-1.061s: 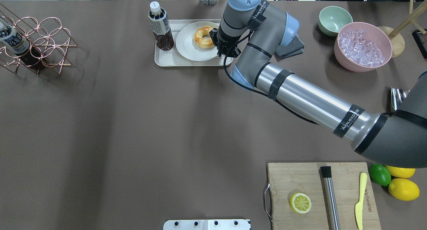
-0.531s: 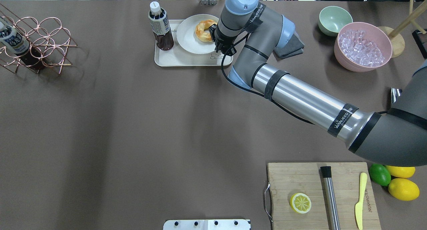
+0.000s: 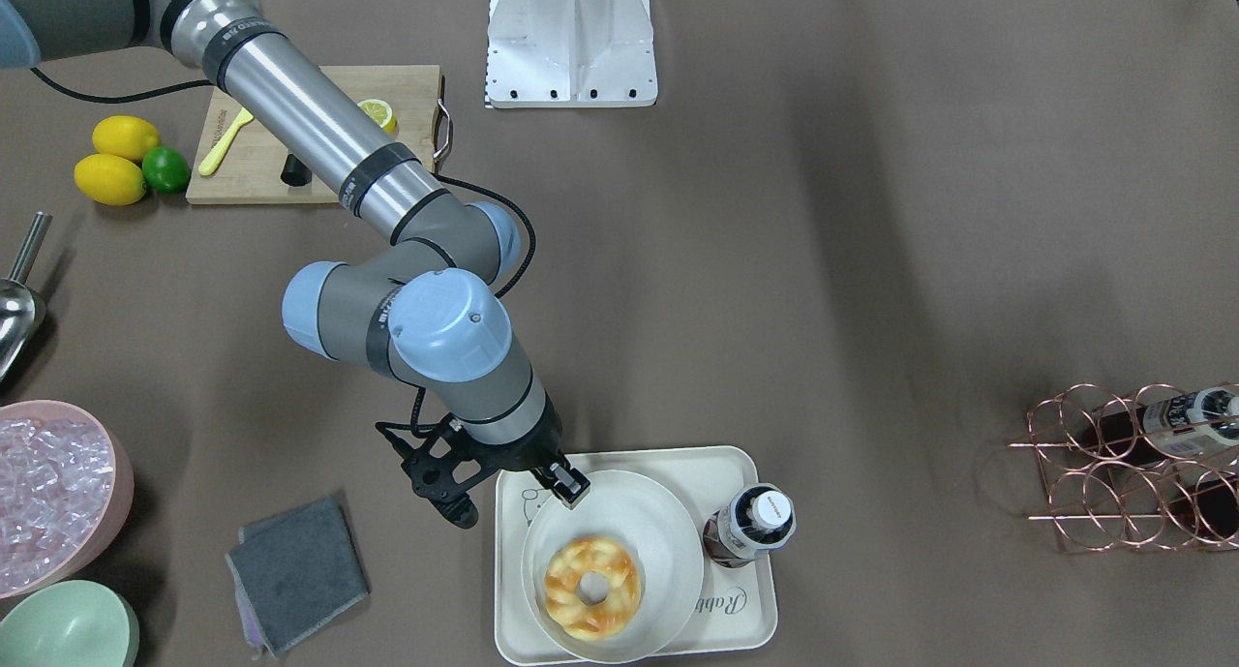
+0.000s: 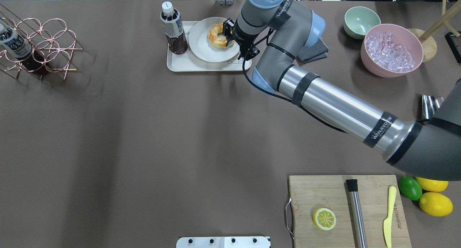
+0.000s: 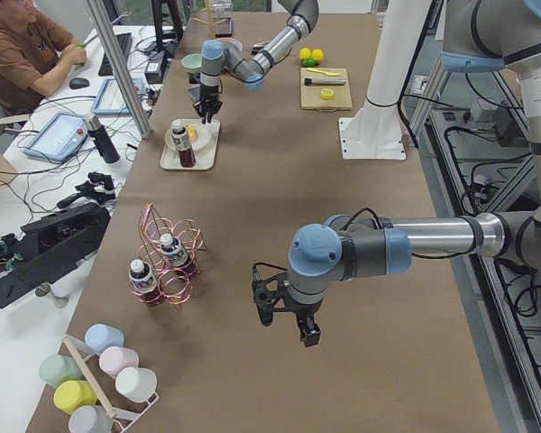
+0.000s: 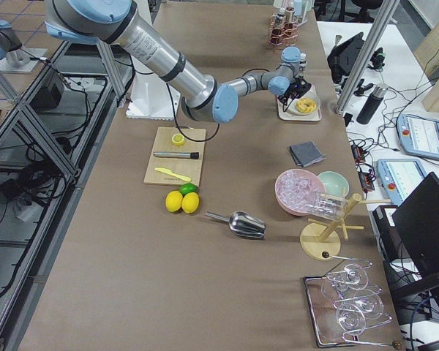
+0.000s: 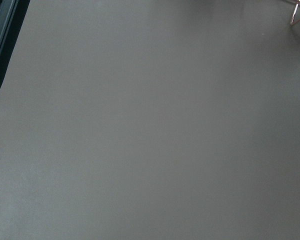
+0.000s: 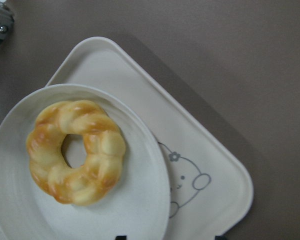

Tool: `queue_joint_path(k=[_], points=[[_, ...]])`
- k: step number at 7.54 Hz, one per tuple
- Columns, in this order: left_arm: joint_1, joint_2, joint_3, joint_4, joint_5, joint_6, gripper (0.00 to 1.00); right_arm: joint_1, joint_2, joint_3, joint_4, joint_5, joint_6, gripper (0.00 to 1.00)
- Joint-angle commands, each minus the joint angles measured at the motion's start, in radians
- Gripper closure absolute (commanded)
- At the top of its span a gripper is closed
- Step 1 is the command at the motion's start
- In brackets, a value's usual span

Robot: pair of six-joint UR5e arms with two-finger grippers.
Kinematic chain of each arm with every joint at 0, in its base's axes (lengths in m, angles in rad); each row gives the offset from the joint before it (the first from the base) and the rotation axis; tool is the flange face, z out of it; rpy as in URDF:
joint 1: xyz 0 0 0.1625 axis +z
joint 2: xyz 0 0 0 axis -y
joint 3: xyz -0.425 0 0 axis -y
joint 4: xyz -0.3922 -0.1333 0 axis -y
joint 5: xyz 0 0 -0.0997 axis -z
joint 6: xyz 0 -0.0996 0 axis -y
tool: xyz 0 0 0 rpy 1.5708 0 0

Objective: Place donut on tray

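The donut (image 3: 592, 587) (image 4: 217, 35) (image 8: 75, 150) lies on a white plate (image 3: 668, 541) (image 4: 200, 43) (image 8: 140, 210). The plate sits on the cream tray (image 3: 750, 619) (image 4: 180, 64) (image 8: 210, 150) and overhangs its far rim. My right gripper (image 3: 557, 483) (image 4: 230, 32) hovers at the plate's rim beside the donut. Its fingertips show apart at the bottom edge of the right wrist view, so it is open. My left gripper (image 5: 287, 325) hangs over bare table far from the tray. I cannot tell whether it is open or shut.
A dark drink bottle (image 3: 750, 527) (image 4: 173, 28) stands on the tray next to the plate. A grey cloth (image 4: 313, 50), a green bowl (image 4: 360, 21) and a pink bowl of ice (image 4: 390, 50) lie beside the right arm. A copper wire rack (image 4: 39, 46) stands far left.
The plate with the donut moved toward the table's far edge, then slightly left. The right gripper moved with it and now sits higher over the rim.
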Motion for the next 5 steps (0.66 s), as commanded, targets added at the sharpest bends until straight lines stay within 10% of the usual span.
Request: queue_joint_path(k=[1,5], points=[[0.000,0.000,0.001,0.000,0.000,0.000,0.02,0.026,-0.180,0.359,-0.258,0.093,-0.173,0.00],[0.003,0.000,0.008,0.000,0.000,0.000,0.02,0.119,-0.496,0.724,-0.390,0.240,-0.409,0.00]])
